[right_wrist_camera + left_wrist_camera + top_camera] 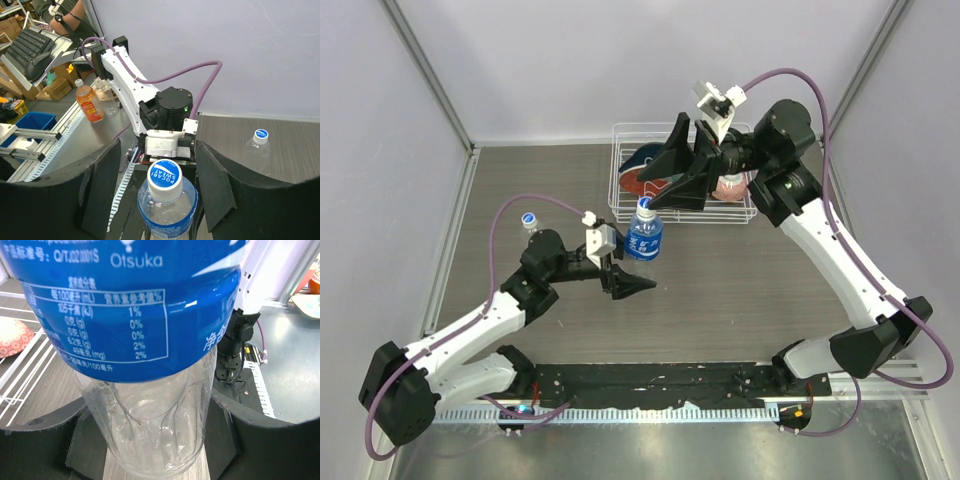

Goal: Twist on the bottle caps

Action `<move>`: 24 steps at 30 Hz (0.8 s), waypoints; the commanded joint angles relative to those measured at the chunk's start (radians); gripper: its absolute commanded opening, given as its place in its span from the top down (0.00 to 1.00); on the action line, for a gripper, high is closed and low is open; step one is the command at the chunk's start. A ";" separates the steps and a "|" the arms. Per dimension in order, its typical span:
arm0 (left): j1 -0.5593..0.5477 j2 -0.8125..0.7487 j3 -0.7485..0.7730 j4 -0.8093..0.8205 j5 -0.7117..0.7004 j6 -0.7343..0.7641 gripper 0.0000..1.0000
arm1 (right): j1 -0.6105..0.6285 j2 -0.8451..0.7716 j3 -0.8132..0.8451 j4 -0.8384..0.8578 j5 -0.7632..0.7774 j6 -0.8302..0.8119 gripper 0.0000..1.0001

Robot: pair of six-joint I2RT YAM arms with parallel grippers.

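Your left end effector (157, 440) is clamped on the lower body of the blue-labelled bottle (643, 238), just in front of the wire basket (620, 170). Your right end effector (158, 160) hangs spread wide around its cap (165, 175), not touching it. The plain bottle (530, 222) stands capped on the counter (740, 290), well left.

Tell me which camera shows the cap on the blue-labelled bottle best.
Right wrist: the cap faces the lens, its POCARI SWEAT print readable. Top external shows it as a small blue-white dot. Left wrist shows only the bottle below its neck, no cap.
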 commanded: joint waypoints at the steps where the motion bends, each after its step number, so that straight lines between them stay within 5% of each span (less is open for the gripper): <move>1: -0.005 0.015 0.071 0.053 0.011 -0.015 1.00 | 0.012 0.002 0.004 0.054 -0.025 0.012 0.34; 11: -0.008 0.026 0.098 0.055 0.000 -0.021 1.00 | 0.019 0.003 0.010 -0.046 -0.016 -0.063 0.37; 24: -0.008 0.029 0.094 0.072 -0.032 -0.038 1.00 | 0.033 -0.003 -0.016 -0.038 -0.008 -0.063 0.54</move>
